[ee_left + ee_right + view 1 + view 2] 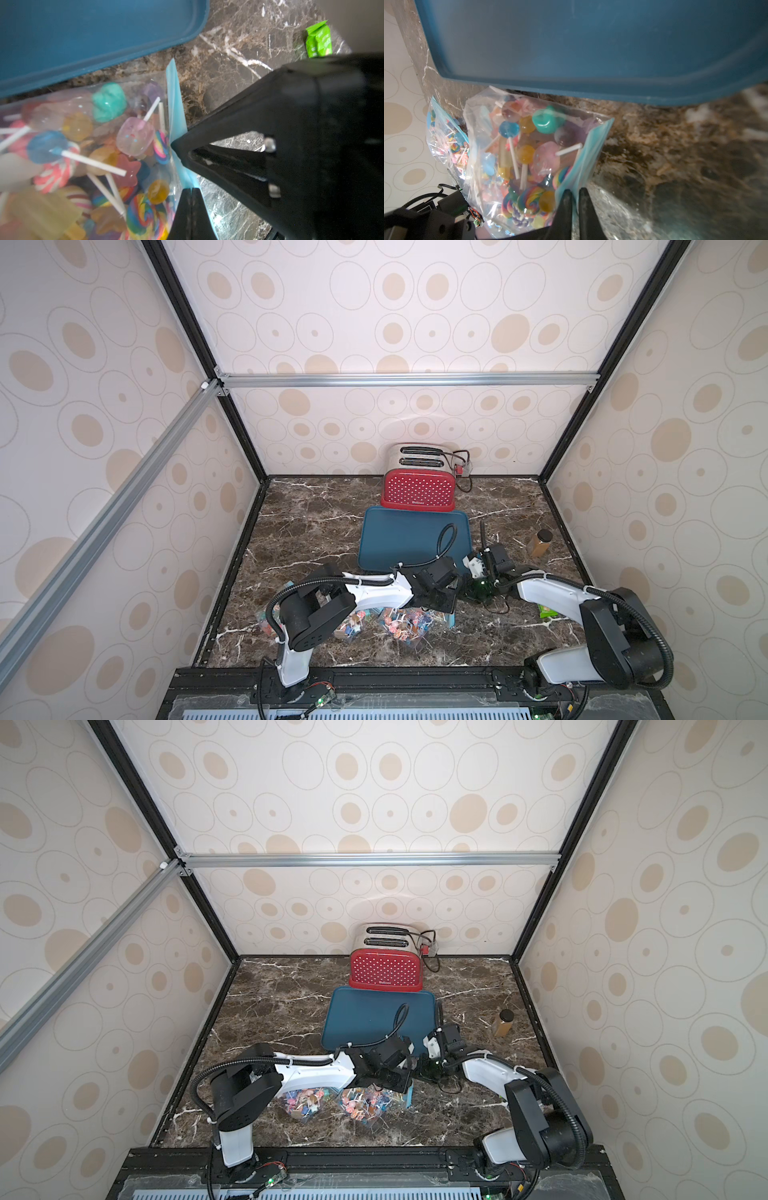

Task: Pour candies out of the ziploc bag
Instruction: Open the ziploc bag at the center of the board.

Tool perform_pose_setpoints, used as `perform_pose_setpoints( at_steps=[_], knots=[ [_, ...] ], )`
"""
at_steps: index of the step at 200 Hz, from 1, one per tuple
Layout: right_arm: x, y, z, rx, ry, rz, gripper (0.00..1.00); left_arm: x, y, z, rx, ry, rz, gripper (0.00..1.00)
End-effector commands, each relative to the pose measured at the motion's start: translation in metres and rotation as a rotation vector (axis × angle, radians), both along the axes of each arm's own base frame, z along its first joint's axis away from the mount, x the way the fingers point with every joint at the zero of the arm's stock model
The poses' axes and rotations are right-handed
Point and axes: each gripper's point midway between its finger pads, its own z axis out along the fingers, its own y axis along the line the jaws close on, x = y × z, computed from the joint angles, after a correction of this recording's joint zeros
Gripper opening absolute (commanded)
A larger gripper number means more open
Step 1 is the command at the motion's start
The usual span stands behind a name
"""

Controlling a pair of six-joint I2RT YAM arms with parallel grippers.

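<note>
— Marble surface, blue tray: where is the ziploc bag?
— Just beside the tray rim. Expect soft, slippery film and loose candies. Currently left claw and right claw each clamp its blue zip strip.

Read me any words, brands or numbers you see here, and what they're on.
Red white-dotted toaster: one white brand word low on its front, too small to read.
Bright green crinkled packet: pale printing, too blurred to read.
No other text is readable.
</note>
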Motion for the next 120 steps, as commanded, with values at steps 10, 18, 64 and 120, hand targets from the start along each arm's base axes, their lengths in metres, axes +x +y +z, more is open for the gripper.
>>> perform_pose_setpoints(
  at_steps=[10,18,64,120],
  knots=[
    [-0.001,0.003,0.000,-0.002,0.000,0.006,0.02,0.005,-0.001,0.013,-0.020,-0.024,0.002,0.15],
    [-0.001,0.003,0.001,-0.003,-0.002,0.008,0.00,0.005,0.000,0.014,-0.016,-0.029,0.003,0.18],
    [-0.005,0.001,0.000,-0.004,-0.006,0.011,0.00,0.008,0.001,0.016,0.002,-0.039,0.008,0.30],
    [-0.012,-0.001,-0.002,-0.003,-0.009,0.017,0.00,0.011,-0.004,0.013,0.011,-0.039,0.004,0.27]
  ],
)
